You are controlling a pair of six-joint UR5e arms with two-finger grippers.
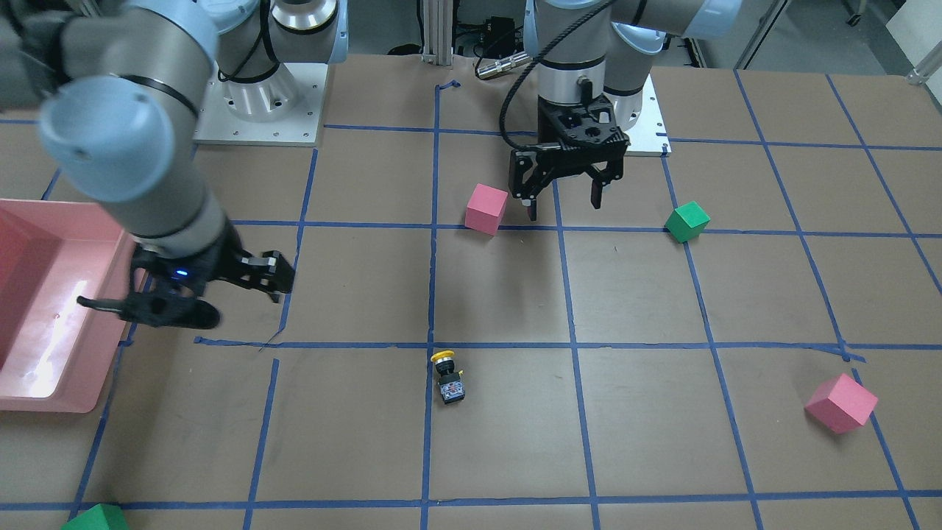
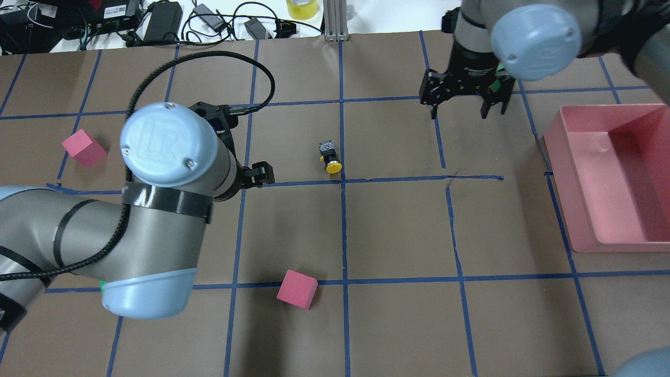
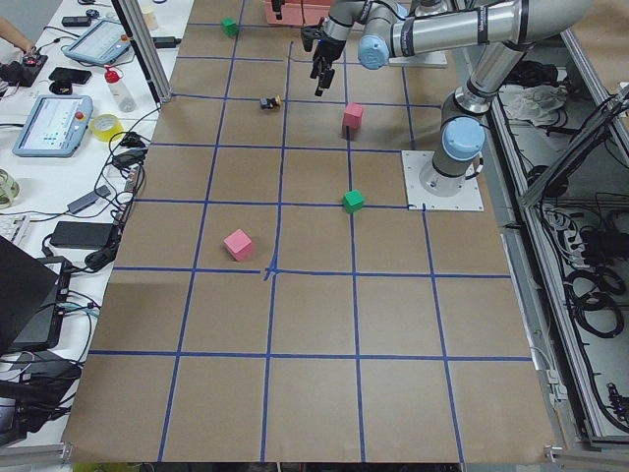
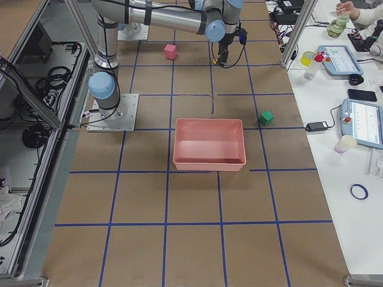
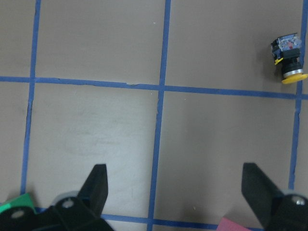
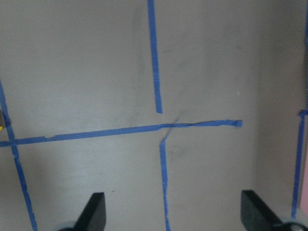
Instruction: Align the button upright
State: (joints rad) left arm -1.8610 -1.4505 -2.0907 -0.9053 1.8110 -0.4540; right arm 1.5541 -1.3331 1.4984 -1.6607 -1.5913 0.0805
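In the front-facing view, the button (image 1: 447, 375) lies on its side on the desk (image 1: 647, 309). The left end effector (image 1: 563, 200) hangs wide open, holding nothing. In the overhead view, the right end effector (image 2: 460, 111) is also wide and empty.

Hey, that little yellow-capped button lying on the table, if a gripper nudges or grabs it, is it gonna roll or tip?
The button lies on its side, so its round yellow cap would probably let it pivot or roll in an arc if nudged. Its boxy black body looks rigid and should give flat faces to pinch. Stood upright, it may be top-heavy, since the cap looks wider than the body.
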